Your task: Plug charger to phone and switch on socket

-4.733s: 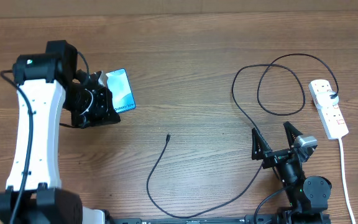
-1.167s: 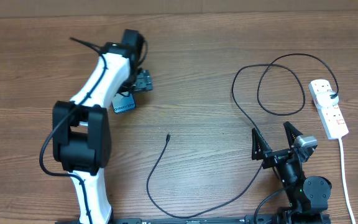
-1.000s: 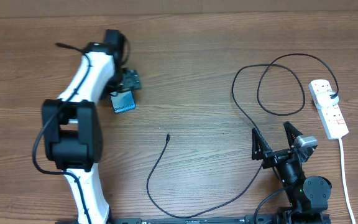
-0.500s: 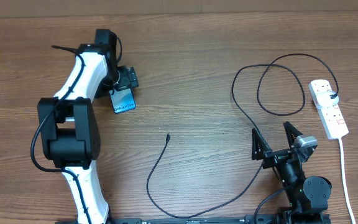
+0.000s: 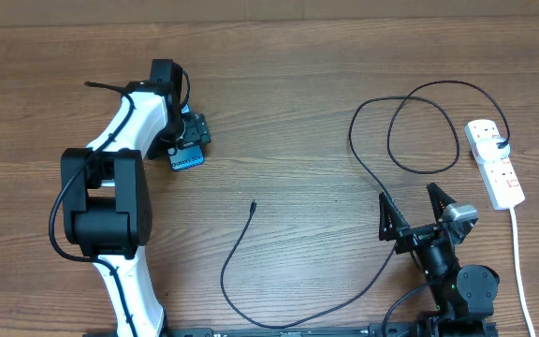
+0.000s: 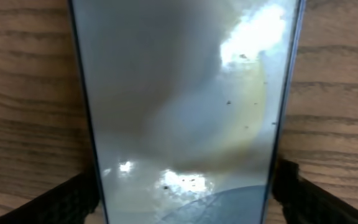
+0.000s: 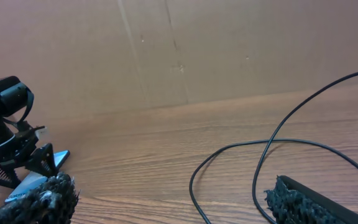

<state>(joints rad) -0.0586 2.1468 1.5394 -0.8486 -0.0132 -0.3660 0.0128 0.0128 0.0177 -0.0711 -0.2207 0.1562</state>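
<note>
The left hand point(image 5: 191, 130) is down low over the top end of the phone point(image 6: 185, 112), near the far left of the wooden surface point(image 5: 298, 112). Its two black fingers point(image 6: 61, 202) stand wide, one on each side of the phone and right up against its thin edges. It is too hard to tell if they are squeezing it or only sitting beside it. The phone lies flat with its blue screen up. The charger point(image 5: 351, 134) is well away from the phone. Its small tip point(image 5: 253, 205) lies alone in the middle of the surface, touching nothing. From there the thin black cable bends down, swings to the right, goes up and makes a big loop. Its white plug sits in the top end of the socket point(image 5: 494, 164). The socket lies at the far right, and its white cord point(image 5: 518, 253) runs down toward the near edge. The right hand point(image 5: 415, 211) is near the front, close to the cable, with its fingers spread wide open and nothing in them.
</note>
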